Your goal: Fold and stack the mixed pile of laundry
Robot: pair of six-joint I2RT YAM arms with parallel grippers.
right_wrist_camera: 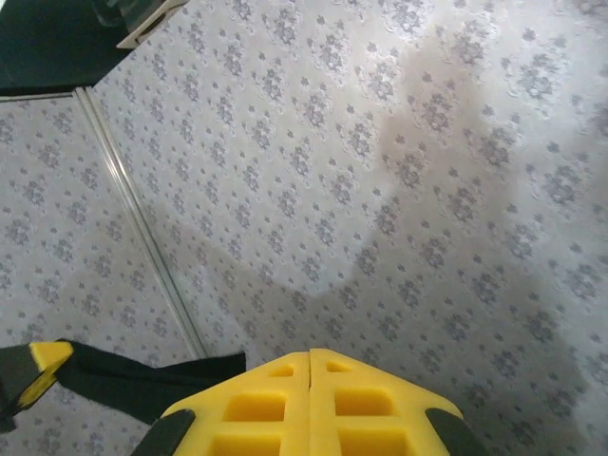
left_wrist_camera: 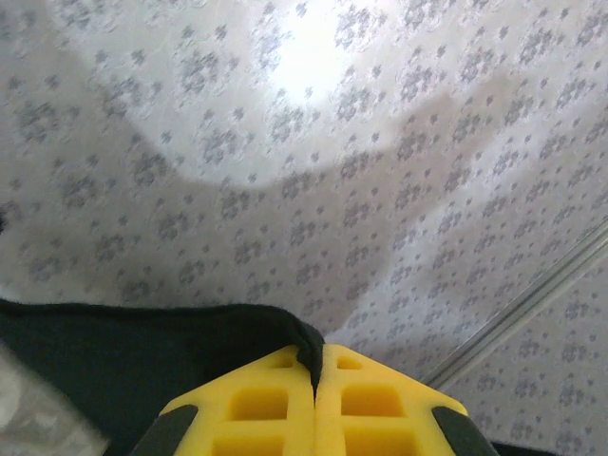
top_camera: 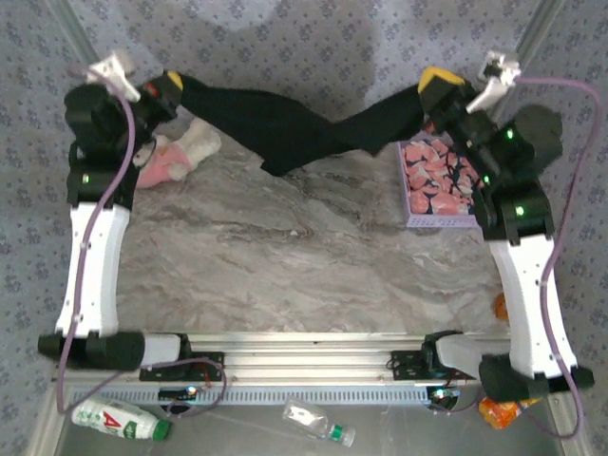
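The left hand (top_camera: 176, 87) and the right hand (top_camera: 435, 87) each clamp an end of the black T-shirt (top_camera: 285, 123), stretched between them above the worktop (top_camera: 285, 256). The pink and white plush toy lies on the worktop.

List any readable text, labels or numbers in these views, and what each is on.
No text here is legible.
Label on the white bottle, red and green: too blurred to read.
Label on the small clear bottle: too small to read.
Print on the orange packet: illegible, partly hidden.
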